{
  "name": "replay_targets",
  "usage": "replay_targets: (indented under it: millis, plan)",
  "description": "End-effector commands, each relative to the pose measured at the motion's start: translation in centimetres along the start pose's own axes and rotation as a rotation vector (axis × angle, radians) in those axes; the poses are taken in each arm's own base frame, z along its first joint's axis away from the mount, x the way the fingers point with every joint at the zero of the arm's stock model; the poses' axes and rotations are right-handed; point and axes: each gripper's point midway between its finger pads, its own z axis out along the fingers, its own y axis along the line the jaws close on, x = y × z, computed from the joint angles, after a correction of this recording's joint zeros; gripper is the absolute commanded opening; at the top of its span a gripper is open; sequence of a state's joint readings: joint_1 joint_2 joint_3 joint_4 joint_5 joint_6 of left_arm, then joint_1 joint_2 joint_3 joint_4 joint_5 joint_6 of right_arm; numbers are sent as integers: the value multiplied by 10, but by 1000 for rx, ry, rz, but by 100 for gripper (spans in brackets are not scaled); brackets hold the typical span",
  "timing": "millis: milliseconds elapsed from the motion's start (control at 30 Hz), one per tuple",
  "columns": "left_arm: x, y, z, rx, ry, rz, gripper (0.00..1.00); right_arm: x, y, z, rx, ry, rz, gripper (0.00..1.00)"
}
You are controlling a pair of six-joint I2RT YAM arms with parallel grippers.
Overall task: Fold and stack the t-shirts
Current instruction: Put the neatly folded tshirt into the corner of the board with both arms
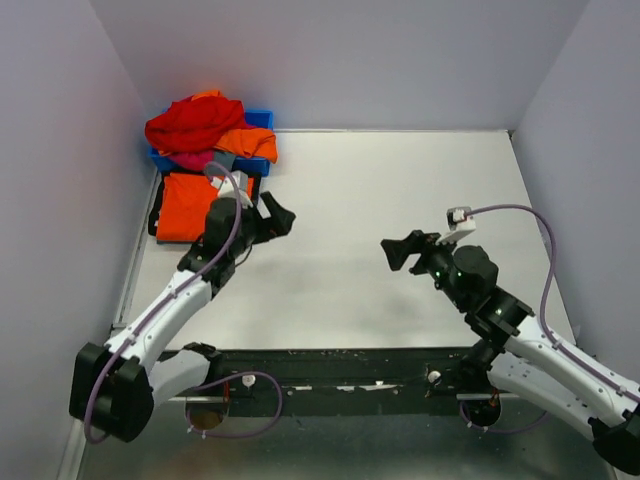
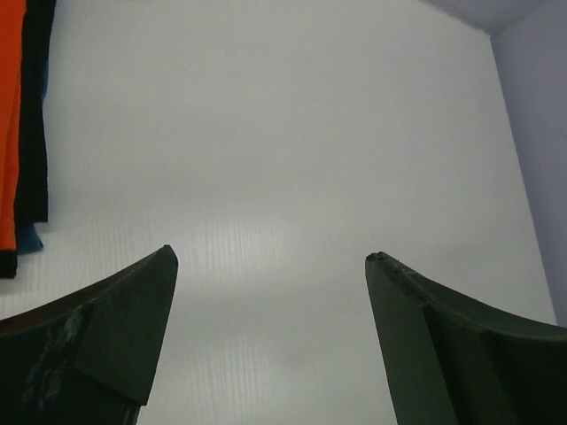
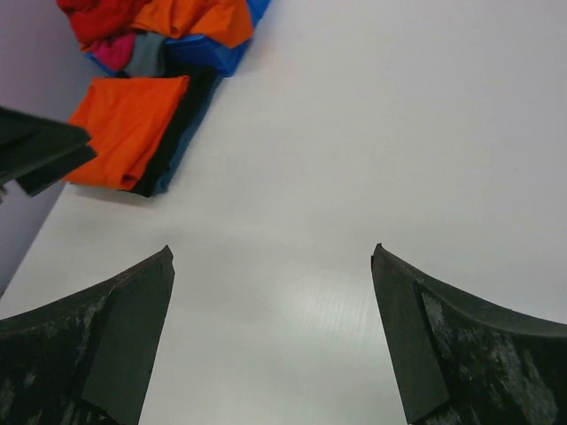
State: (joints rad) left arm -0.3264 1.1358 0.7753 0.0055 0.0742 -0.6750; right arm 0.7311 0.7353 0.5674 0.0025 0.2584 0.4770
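A folded bright orange t-shirt (image 1: 184, 205) lies on a folded black one (image 1: 156, 218) at the table's far left; both show in the right wrist view (image 3: 128, 128) and at the left edge of the left wrist view (image 2: 9, 124). A heap of unfolded t-shirts, red (image 1: 195, 122), orange (image 1: 250, 143) and pink (image 1: 192, 160), fills the blue bin (image 1: 262, 118). My left gripper (image 1: 279, 219) is open and empty, just right of the folded stack. My right gripper (image 1: 396, 250) is open and empty over the bare table middle.
Grey walls close in the white table (image 1: 380, 200) on the left, back and right. The black mounting rail (image 1: 340, 385) with both arm bases runs along the near edge. The bin sits in the far left corner.
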Motion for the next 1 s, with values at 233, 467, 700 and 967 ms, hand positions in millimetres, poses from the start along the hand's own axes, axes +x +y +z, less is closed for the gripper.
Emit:
replay_targets:
  millis: [233,467,700,967]
  plan:
    - [83,0,-50,61,-59,296,99,49,-83,-32,256,-46,2,100]
    - [87,-16,-59,200,-98,291,99,53,-91,-31,301,-42,8,100]
    - [78,-16,-68,199,-138,279,99,50,-93,-31,314,-53,7,100]
    - [72,-11,-72,178,-176,270,99,51,-91,-29,307,-48,4,100]
